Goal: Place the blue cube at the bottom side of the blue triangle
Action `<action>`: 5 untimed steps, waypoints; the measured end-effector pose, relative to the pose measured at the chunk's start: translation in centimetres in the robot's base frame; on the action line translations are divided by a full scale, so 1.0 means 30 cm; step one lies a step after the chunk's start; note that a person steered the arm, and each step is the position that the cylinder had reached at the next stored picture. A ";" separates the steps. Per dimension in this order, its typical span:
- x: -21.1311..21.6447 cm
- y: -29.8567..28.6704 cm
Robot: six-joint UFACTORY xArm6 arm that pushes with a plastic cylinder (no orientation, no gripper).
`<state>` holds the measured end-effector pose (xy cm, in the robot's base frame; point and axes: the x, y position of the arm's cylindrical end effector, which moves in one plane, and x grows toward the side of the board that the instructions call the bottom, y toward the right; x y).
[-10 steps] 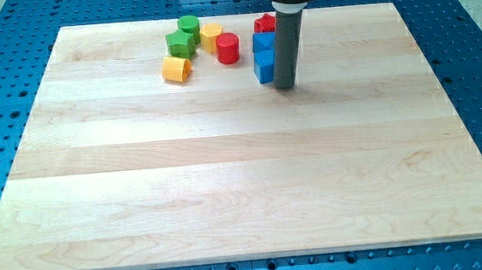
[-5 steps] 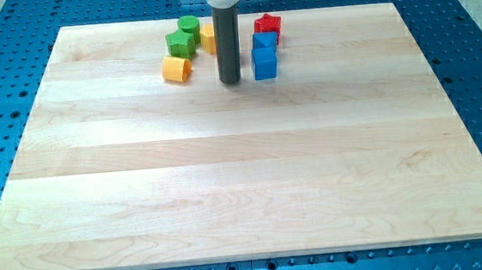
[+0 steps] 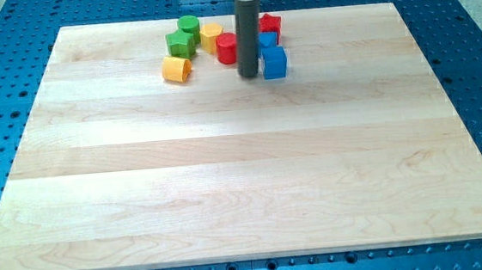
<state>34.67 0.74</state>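
The blue cube (image 3: 275,62) sits near the view's top centre of the wooden board (image 3: 246,195). The blue triangle (image 3: 268,40) lies just above it, partly hidden by the rod. My tip (image 3: 249,74) rests on the board against the cube's left side, between the cube and the red cylinder (image 3: 226,48). The cube is turned slightly and sits a little to the right of the triangle.
A red star (image 3: 270,23) lies above the blue triangle. To the left are a yellow block (image 3: 211,35), a green cylinder (image 3: 188,25), a green star (image 3: 180,44) and a yellow block (image 3: 175,69).
My tip went from the cube's right side round to its left, then moved right against it. The blue cube shifted slightly to the right and rotated.
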 end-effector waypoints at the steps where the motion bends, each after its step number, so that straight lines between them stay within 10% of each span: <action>1: 0.241 0.003; 5: 0.511 0.606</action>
<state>50.01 18.91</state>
